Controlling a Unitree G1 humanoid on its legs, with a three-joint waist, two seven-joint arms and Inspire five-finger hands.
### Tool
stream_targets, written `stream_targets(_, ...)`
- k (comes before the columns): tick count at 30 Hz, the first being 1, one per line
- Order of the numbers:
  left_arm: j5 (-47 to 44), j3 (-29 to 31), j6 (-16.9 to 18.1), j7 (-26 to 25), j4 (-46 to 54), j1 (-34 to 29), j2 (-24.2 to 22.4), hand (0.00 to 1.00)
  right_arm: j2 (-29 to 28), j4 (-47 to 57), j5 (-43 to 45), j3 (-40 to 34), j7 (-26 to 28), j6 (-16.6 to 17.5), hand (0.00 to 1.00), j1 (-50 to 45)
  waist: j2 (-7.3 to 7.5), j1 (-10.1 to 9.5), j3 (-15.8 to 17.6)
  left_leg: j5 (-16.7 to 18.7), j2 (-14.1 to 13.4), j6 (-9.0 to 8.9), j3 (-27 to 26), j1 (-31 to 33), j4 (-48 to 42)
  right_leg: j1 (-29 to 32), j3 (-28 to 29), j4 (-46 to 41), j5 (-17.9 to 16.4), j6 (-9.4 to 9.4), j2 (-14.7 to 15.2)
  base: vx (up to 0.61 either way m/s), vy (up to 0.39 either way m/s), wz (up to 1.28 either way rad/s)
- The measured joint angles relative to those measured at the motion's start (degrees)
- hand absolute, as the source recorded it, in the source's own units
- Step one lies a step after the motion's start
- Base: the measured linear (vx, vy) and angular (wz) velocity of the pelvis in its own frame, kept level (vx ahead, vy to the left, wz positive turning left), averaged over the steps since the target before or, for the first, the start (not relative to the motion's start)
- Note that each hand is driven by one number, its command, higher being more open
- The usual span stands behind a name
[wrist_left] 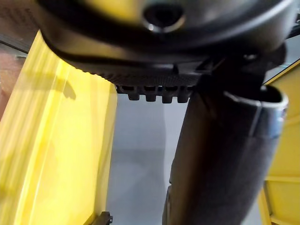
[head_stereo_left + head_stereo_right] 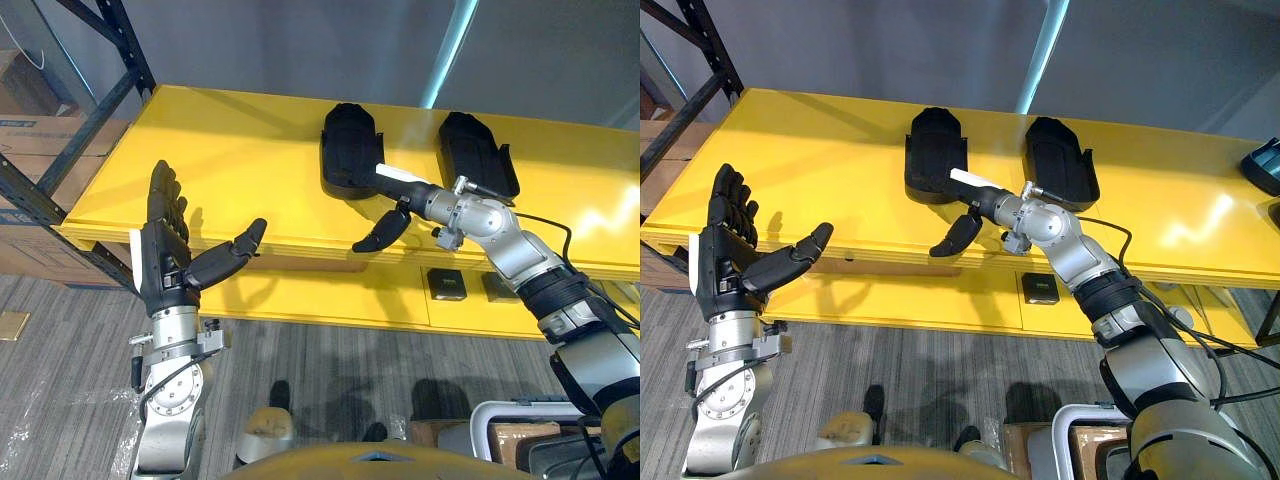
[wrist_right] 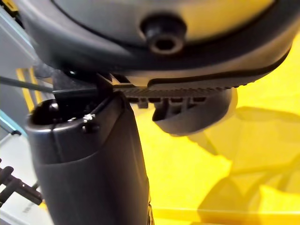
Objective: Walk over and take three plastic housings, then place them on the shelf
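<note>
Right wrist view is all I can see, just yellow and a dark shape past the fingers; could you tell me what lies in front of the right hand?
Observer: The right hand reaches the near end of a black plastic housing lying on the yellow shelf.
Operator: Is that the only housing up there?
Observer: No, a second housing lies to its right, apart from it.
Operator: And the left hand, please?
Observer: The left hand is open, raised before the shelf's left part, holding nothing.
</note>
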State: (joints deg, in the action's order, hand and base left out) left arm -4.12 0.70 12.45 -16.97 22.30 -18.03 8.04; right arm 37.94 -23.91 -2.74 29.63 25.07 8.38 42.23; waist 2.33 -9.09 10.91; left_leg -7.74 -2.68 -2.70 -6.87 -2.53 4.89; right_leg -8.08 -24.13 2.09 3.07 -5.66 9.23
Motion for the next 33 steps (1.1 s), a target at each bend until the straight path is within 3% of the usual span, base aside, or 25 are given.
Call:
stream_targets(1,0.00,-0.06,-0.08,-0.03,-0.62,-0.02,0.01,1.00,0.00,-0.07,0.02,0.29,-1.24,0.51,1.00,0.00,-0.11,-0.01,-0.23,0.01,0.01,-0.01,0.03,0.00,0.00,-0.01,-0.01,0.01,0.00,0.00,0.01,0.00,0.000,0.00)
stream_targets(4,-0.01,-0.51,-0.10,-0.14,-2.74,-0.06,-0.05,1.00,-0.69,-0.10,1.49,-0.70,-12.17,6.60,1.00,0.00,-0.47,-0.03,-0.52,0.00,-0.07,-0.02,0.17,0.03,-0.01,-0.02,-0.06,0.02,0.00,0.00,-0.10,0.00,0.000,0.00)
stream_targets(7,0.00,-1.17,-0.04,-0.13,-3.17,-0.06,-0.17,1.00,-5.87,2.51,1.11,-10.98,-27.05,11.77,1.00,-0.01,-0.92,0.06,-0.80,0.01,-0.06,-0.02,0.16,0.09,-0.01,0.08,-0.05,0.03,-0.02,0.02,-0.08,0.00,0.000,0.00)
stream_targets(10,-0.07,-1.63,1.11,-0.59,-3.16,-0.11,-0.17,1.00,-9.06,10.40,1.07,-19.27,-36.70,13.87,1.00,-1.69,-1.01,0.05,-0.86,0.36,-0.03,-0.17,-0.17,0.10,-0.02,0.38,-0.08,0.11,-0.06,0.05,-0.04,0.00,0.000,0.00)
stream_targets(12,-0.61,-1.65,3.03,-1.47,-2.97,-0.10,-0.19,1.00,-12.20,21.78,2.46,-26.04,-39.77,15.47,1.00,-7.94,-0.94,0.17,-1.09,0.74,-0.01,-0.05,-0.97,0.10,-0.04,0.80,0.54,0.02,-0.09,0.07,0.07,0.01,0.004,-0.15)
stream_targets(13,-1.55,-1.43,4.60,-2.13,-2.23,-0.11,-0.21,1.00,-14.59,29.51,3.77,-29.03,-40.62,16.23,1.00,-14.55,-0.82,1.18,-1.41,0.75,0.08,0.08,-1.59,0.06,-0.04,1.09,1.08,-0.05,-0.05,0.01,0.29,0.04,0.010,-0.19)
stream_targets(17,-2.66,-1.00,7.99,-2.57,0.68,-0.04,-0.59,1.00,-21.01,37.89,6.14,-32.49,-41.28,15.31,1.00,-30.57,-0.55,4.60,-2.89,1.44,0.05,0.28,-4.39,-0.16,-0.04,2.89,4.16,-0.82,0.12,-0.24,0.65,0.05,0.025,-0.41)
stream_targets(20,-2.69,-1.58,9.49,-2.57,4.13,0.53,-1.75,1.00,-27.73,39.68,8.92,-36.82,-39.95,11.17,1.00,-44.21,-0.62,7.74,-3.08,2.59,-0.09,0.14,-7.91,-1.87,0.02,3.37,8.08,-1.02,0.22,-0.39,0.67,0.03,0.021,-0.64)
stream_targets(23,-3.60,-2.99,11.57,-2.14,5.35,0.96,-2.72,1.00,-31.76,41.55,19.02,-41.37,-34.12,8.46,1.00,-54.51,-1.36,10.87,-3.92,4.24,-0.53,-0.29,-12.59,-2.95,0.18,5.17,12.70,-1.14,0.25,-0.53,0.39,0.00,0.022,-0.77)
stream_targets(26,-7.80,-5.20,11.61,-1.53,5.30,3.17,-3.62,1.00,-33.18,45.57,22.38,-43.85,-32.66,8.27,1.00,-60.55,-1.82,14.22,-4.22,5.18,-0.82,-0.36,-17.37,-4.50,-0.01,6.55,17.76,-1.14,1.04,-1.25,-0.32,0.02,0.023,-0.84)
stream_targets(33,-8.70,-12.69,10.68,-3.14,3.68,8.91,-3.46,1.00,-34.38,53.54,24.84,-49.23,-29.75,10.25,1.00,-68.88,-1.07,20.29,-4.86,8.68,-0.86,-1.71,-29.36,-8.47,-0.05,9.41,29.87,-0.99,2.01,-2.37,-2.34,0.03,0.025,-0.92)
